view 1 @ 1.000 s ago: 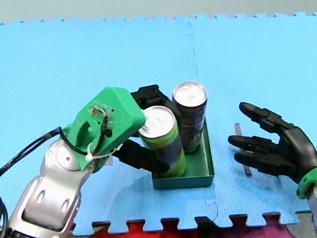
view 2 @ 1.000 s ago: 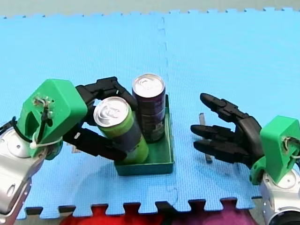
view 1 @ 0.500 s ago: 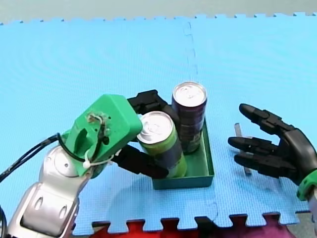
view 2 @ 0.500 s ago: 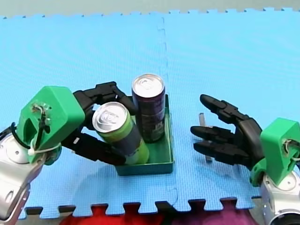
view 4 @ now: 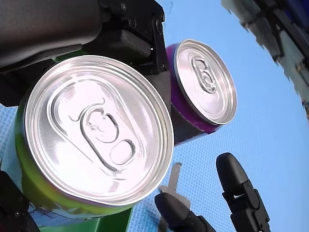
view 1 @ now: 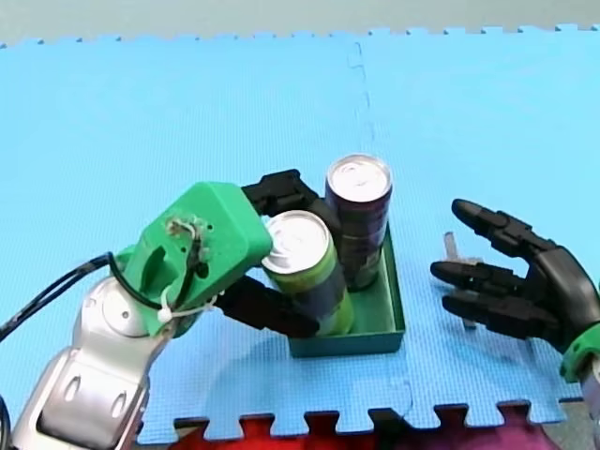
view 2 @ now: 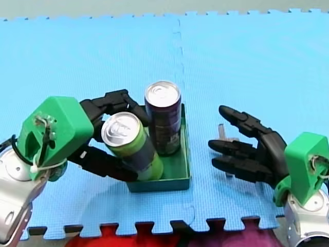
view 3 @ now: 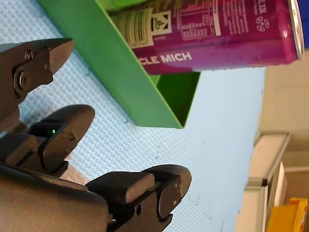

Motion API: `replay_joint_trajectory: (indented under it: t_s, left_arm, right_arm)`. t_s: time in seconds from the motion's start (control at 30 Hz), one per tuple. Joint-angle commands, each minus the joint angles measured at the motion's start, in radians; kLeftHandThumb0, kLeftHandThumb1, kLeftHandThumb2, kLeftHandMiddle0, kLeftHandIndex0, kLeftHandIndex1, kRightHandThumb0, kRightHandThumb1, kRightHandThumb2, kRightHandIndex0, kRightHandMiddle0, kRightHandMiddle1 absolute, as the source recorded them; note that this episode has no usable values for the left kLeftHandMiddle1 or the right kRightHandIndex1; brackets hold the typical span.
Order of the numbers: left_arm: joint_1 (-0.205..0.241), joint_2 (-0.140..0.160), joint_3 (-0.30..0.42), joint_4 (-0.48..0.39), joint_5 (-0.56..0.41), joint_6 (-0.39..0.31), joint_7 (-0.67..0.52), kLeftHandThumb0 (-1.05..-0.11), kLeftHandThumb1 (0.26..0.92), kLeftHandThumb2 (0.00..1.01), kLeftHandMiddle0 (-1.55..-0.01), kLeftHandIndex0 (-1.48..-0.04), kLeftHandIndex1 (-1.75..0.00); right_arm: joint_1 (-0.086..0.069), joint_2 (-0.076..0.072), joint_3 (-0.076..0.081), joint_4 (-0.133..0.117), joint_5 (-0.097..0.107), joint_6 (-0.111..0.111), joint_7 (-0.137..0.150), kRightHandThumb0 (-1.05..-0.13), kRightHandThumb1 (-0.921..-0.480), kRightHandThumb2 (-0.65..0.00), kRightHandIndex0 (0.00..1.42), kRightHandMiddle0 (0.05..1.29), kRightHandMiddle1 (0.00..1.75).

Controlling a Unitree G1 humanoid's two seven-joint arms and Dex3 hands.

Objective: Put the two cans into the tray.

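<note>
on can two of two, placing step. seeing the purple can [view 2: 163,121] already upright at the far end of the green tray [view 2: 159,184], out on the blue foam mat [view 2: 257,62]. seeing the green can [view 2: 132,146] gripped by the left hand [view 2: 98,156], fingers wrapped round its body from the tray's left side. tilted, top leaning out to the left, foot apparently down inside the near end of the tray, just beside the purple can; can't tell whether touching. judging by the lean, not seated flat yet, so not done. next: tip it upright until the base sits flat on the tray floor, then release and back off to the left without dragging it along. worth watching the low finger lying across the near-left tray wall, since it could catch the rim or shove the tray. also worth watching the upper fingers tucked between the two cans, a likely way to knock the purple one on the way out. noting the right hand [view 2: 252,154] over the mat to the right of the tray, holding nothing, near a small grey strip [view 2: 222,133]. no job for it here; best kept parked.
</note>
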Motion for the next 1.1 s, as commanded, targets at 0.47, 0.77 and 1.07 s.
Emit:
replay_joint_trajectory:
  t_s: [0.47,0.77,1.07]
  left_arm:
    - [-0.044,0.032,-0.061,0.030,0.126,-0.016,0.014,-0.256,0.837,0.01,-0.95,-0.59,-1.75]
    - [-0.053,0.040,-0.067,0.019,0.143,-0.005,-0.006,-0.261,0.843,0.01,-0.95,-0.59,-1.75]
    - [-0.052,0.040,-0.066,0.014,0.145,-0.004,-0.010,-0.264,0.845,0.01,-0.96,-0.60,-1.75]
  right_arm:
    - [0.006,0.005,0.001,-0.007,0.006,0.002,-0.005,-0.700,-0.741,0.000,0.84,0.47,0.00]
    - [0.008,0.011,-0.003,-0.003,0.012,0.002,0.001,-0.692,-0.736,0.000,0.84,0.47,0.00]
    - [0.008,0.014,-0.008,0.000,0.027,0.004,0.011,-0.688,-0.736,0.000,0.84,0.47,0.00]
